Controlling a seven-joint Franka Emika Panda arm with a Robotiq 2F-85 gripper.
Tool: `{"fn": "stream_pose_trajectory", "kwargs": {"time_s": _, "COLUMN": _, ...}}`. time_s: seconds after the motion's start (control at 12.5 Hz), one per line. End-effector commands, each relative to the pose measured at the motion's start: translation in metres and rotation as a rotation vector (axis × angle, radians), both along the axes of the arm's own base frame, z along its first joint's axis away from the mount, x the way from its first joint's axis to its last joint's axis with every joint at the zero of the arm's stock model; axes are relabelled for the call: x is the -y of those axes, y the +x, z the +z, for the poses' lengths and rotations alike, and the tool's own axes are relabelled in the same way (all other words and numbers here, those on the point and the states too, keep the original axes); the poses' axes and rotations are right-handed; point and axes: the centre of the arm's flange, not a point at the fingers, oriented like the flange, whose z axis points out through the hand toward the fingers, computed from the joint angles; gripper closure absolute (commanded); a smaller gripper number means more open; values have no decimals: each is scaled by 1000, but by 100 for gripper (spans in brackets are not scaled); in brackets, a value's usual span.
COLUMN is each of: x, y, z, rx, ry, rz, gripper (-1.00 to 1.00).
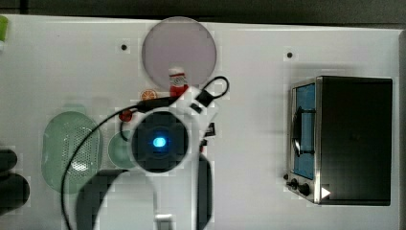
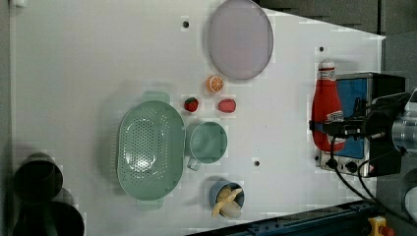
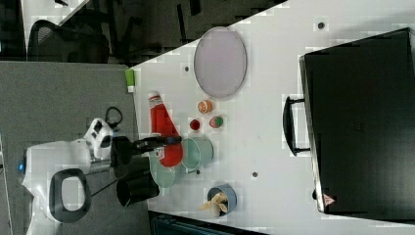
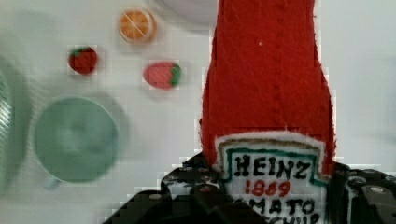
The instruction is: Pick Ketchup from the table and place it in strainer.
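The pincer point(image 2: 328, 129) is closed around the lower body of the Ketchup point(image 2: 327, 110), near its label, and holds the bottle lifted off the white bench point(image 2: 74, 73). In the wrist view the black fingers point(image 4: 187, 186) press both sides of the label.

The strainer point(image 2: 150, 147) lies well apart from the bottle, toward the left view's left, and nothing is inside it. Its right rim is just beside the green mug point(image 2: 209, 142). Between the bottle and the mug the bench is bare.

Two strawberries point(image 2: 191, 104) and an orange slice point(image 2: 215, 84) lie near the strainer's upper edge in the left view, below the lilac plate point(image 2: 240, 38). A small blue cup point(image 2: 226, 196) with a banana stands near the bench's lower edge.
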Motion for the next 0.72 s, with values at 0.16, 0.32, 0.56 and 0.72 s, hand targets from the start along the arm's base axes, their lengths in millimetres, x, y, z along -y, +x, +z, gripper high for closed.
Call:
{"fn": "stream_pose_trajectory", "kwargs": {"time_s": 0.16, "x": -103, "y": -27, "z": -36, "rx": -71, "ry": -35, "rz": -111, "gripper": -20}}
{"fn": "stream_pose_trajectory", "kwargs": {"time_s": 0.32, "x": -145, "y": -34, "z": -42, "rx": -78, "ry": -23, "rz": -156, "gripper": -20}}
{"fn": "stream_pose_trajectory", "kwargs": {"time_s": 0.56, "x": -210, "y": -41, "z": -57, "rx": -67, "ry": 20, "rz": -130, "gripper": -20}}
{"fn": "stream_pose_trajectory", "kwargs": {"time_s": 0.72, "x": -247, "y": -47, "z": -72, "rx": -50, "ry": 80, "rz": -138, "gripper": -20}}
